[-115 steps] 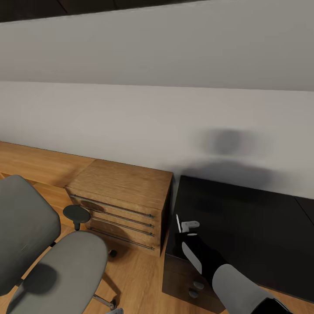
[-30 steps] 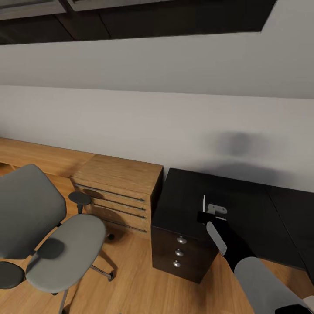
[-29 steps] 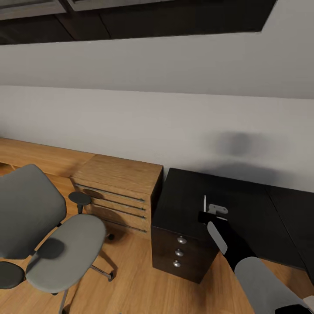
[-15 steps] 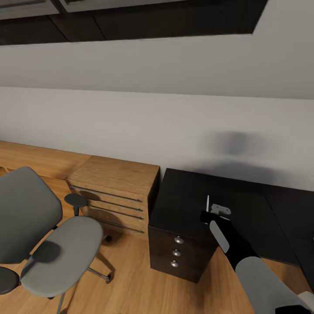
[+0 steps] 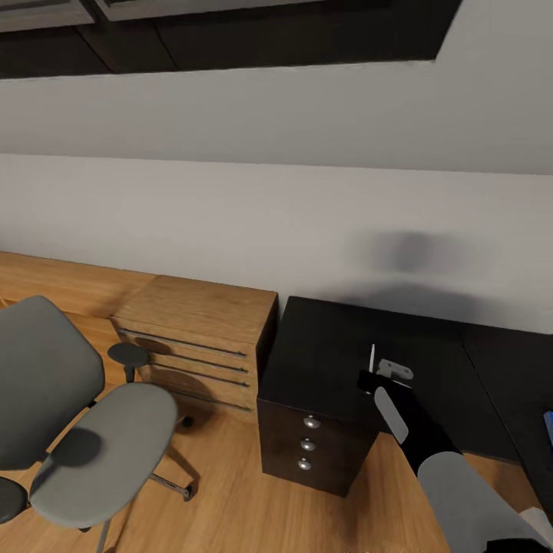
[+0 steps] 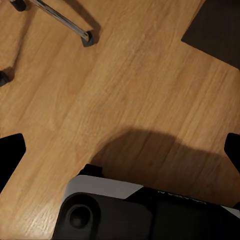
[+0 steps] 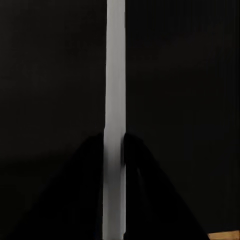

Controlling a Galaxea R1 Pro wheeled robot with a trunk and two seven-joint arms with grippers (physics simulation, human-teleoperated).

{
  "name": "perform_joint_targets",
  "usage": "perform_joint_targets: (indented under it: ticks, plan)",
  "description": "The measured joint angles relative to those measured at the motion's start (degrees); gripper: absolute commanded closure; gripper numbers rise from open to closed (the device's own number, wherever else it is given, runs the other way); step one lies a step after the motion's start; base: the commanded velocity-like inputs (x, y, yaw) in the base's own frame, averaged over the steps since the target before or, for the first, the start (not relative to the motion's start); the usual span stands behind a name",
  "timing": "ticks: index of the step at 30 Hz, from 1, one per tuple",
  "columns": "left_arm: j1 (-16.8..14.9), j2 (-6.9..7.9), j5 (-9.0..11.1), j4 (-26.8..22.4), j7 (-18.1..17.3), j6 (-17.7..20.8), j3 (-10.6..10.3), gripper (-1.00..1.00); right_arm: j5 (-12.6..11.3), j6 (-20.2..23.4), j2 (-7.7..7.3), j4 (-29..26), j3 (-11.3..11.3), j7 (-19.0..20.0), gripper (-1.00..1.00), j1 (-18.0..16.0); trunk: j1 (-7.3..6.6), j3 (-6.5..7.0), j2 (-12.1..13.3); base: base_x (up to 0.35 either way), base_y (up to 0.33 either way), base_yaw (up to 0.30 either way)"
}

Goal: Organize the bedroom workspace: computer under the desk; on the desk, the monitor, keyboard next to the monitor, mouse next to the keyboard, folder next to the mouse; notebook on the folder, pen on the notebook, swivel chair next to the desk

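The right gripper (image 5: 374, 374) is clamped on the pen (image 5: 372, 356), a thin whitish stick held upright above the desk (image 5: 330, 353), over the end that sits on the three-drawer pedestal (image 5: 307, 444); in the right wrist view the pen (image 7: 114, 115) runs as a pale strip between the two dark fingers (image 7: 87, 165) with the black desktop behind it. The left gripper (image 6: 120, 150) hangs over bare wood floor (image 6: 125, 75) with its fingertips at the frame's sides, spread wide and holding nothing; a castor of the swivel chair (image 6: 88, 38) shows beyond it. A sliver of blue at the desk's far right edge may be the folder (image 5: 548, 430), though too little shows to be sure. The swivel chair (image 5: 77, 430) stands on the floor to the left, its seat bare, well apart from the desk, with a light wooden dresser (image 5: 192, 338) between them. I judge the pen is on its way to the stack; placing it and bringing the chair beside the desk remain. Monitor, keyboard, mouse, notebook and computer cannot be checked from here
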Motion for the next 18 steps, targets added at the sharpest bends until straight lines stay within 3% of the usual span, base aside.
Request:
perform_joint_targets:
  ticks: [12, 18]
  plan:
    - [-0.01, 0.06, 0.01, 0.64, -0.04, -0.11, 2.37, -1.00, -0.03, -0.05, -1.89, 0.07, -3.37, -0.19, 1.00, 0.00, 0.00, 0.00, 0.00, 0.000, 0.000, -0.248]
    - [-0.01, 0.07, 0.01, 0.68, -0.07, -0.12, 3.10, -1.00, 0.05, -0.04, -2.76, 0.08, -7.14, -0.11, 1.00, 0.00, 0.00, 0.00, 0.00, 0.000, 0.000, -0.264]
